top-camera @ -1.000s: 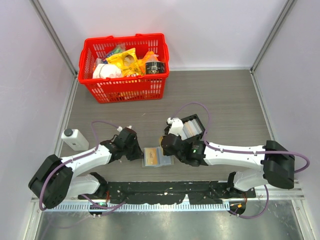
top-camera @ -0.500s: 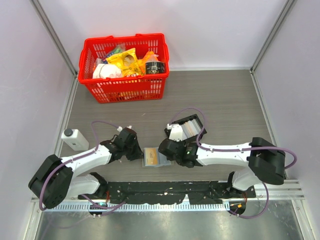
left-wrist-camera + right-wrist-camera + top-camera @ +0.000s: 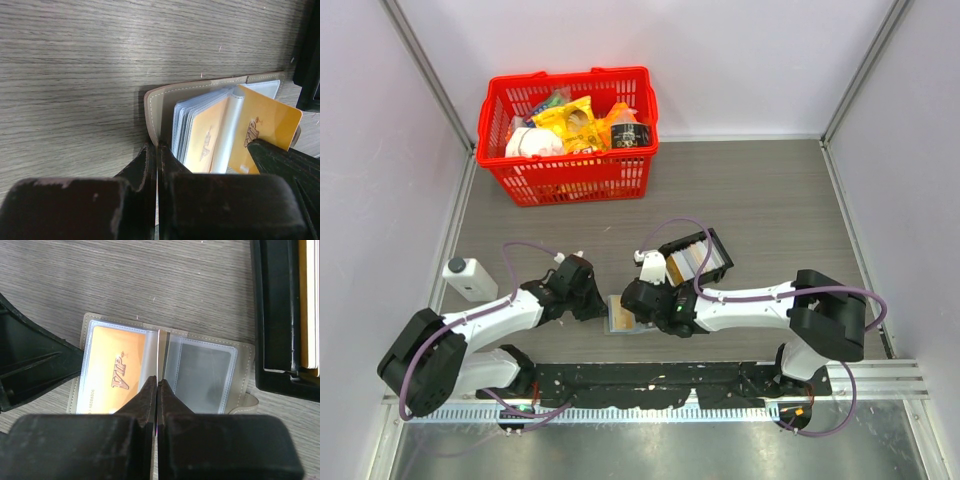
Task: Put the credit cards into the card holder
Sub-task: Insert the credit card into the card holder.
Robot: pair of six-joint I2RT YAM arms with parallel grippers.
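Observation:
The card holder (image 3: 618, 319) lies open on the table between my arms, grey-beige outside with pale blue pockets. My left gripper (image 3: 588, 300) is shut on its left cover (image 3: 154, 107), fingertips pinched at the cover's edge (image 3: 157, 146). My right gripper (image 3: 158, 381) hovers over the holder's middle fold, shut on a thin orange credit card (image 3: 158, 347) seen edge-on. An orange VIP card (image 3: 117, 371) sits in the left pocket. The right pocket (image 3: 206, 370) is clear and empty. More cards (image 3: 310, 300) stand in the black tray (image 3: 277, 315).
The black tray (image 3: 698, 257) sits just behind and right of the holder. A red basket (image 3: 570, 135) full of groceries stands at the back left. A white bottle (image 3: 470, 278) stands at the left edge. The black base rail runs along the near edge.
My right gripper has moved down over the open card holder, card in its jaws. The left arm has stayed put on the cover.

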